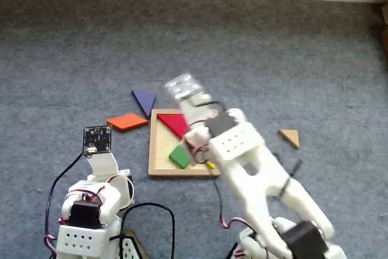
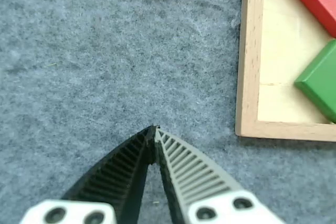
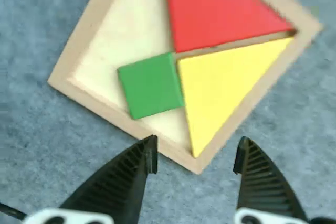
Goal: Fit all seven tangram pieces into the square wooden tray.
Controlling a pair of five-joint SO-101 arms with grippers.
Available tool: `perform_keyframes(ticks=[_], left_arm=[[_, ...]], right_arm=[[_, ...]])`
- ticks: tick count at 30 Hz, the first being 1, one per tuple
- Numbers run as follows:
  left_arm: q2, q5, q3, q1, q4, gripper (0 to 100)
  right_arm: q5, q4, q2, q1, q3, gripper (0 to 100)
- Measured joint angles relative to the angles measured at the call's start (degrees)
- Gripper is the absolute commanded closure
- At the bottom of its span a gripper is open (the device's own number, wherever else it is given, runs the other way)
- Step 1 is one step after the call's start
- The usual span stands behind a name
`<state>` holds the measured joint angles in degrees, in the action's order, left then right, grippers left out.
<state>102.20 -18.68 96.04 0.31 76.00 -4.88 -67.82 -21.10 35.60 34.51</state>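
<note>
Six tangram pieces can be counted on a grey felt-covered tabletop: three lying loose and three inside one square wooden tray (image 1: 153,147), which sits around the middle of the tabletop, toward its near edge.

At the near left corner stands the left arm. The left gripper (image 2: 153,132) has its jaws closed tip to tip, holding nothing. It points at bare felt just beside the tray's near left corner.

An orange parallelogram (image 1: 127,121) lies near the tray's left rim, apart from it. A purple triangle (image 1: 144,100) lies just beyond the tray's far left corner.

Inside the tray, a large red triangle (image 1: 174,124) fills the far side. A green square (image 1: 179,156) sits toward the near rim. A large yellow triangle (image 3: 220,82) lies edge to edge with the red one and touches the green square.

The right arm (image 1: 254,168) stretches over the tray's right half and hides it from above. The right gripper (image 3: 194,153) has its jaws spread wide and empty, either side of one tray corner; it seems to hang above the rim, though contact cannot be judged.

A small tan triangle (image 1: 290,137) lies well to the tray's right.
</note>
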Motion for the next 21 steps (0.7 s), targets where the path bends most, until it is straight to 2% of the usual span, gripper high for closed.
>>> perform_keyframes(ticks=[4, 10, 15, 21], left_arm=[[0.00, 0.00, 0.00, 0.00, 0.00, 99], [0.00, 0.00, 0.00, 0.00, 0.00, 99], [0.00, 0.00, 0.00, 0.00, 0.00, 99], [0.00, 0.00, 0.00, 0.00, 0.00, 99]], right_arm=[[0.00, 2.20, -7.30, -12.40, 3.34, 76.7], [0.00, 11.25, -6.33, -29.54, 5.80, 76.5], [2.90, 12.31, 3.69, -34.73, 5.10, 76.4], [3.60, 12.31, 20.13, -38.51, -4.22, 76.4]])
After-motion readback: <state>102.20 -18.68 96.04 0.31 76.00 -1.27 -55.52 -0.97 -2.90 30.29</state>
